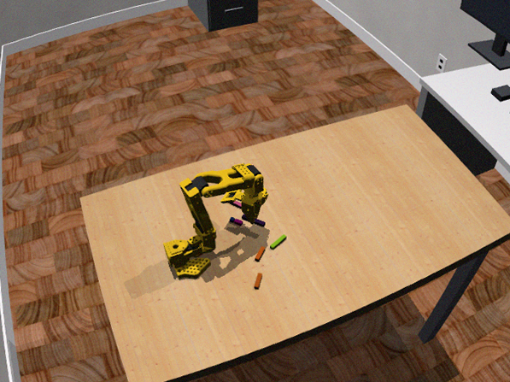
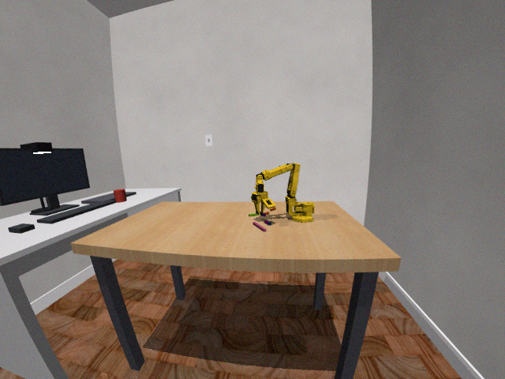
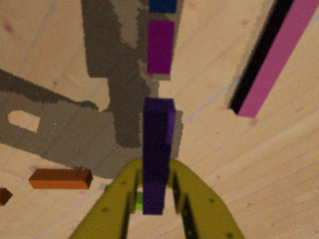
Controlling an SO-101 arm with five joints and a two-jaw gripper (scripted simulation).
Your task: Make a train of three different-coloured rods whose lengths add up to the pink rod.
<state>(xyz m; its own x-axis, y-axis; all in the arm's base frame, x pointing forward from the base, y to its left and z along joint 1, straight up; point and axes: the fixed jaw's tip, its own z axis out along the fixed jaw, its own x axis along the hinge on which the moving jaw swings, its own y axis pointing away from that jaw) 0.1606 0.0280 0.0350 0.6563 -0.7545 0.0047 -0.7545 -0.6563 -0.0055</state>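
My gripper (image 3: 156, 199) is shut on the purple rod (image 3: 159, 151) and holds it low over the table, in line with the magenta rod (image 3: 160, 46) and the blue rod (image 3: 162, 5) ahead of it. A small gap shows between the purple and magenta rods. In the top view the gripper (image 1: 250, 216) stands over the purple rod (image 1: 254, 220), with the magenta rod (image 1: 236, 221) beside it. The long pink rod (image 3: 271, 65) lies flat behind, apart from this line. It shows partly behind the arm (image 1: 236, 203).
A lime rod (image 1: 277, 241) and two orange rods (image 1: 259, 253) (image 1: 257, 280) lie on the table right of the arm's base (image 1: 185, 256). One orange rod (image 3: 61, 178) shows at the left of the wrist view. A white desk stands beyond the table's right side.
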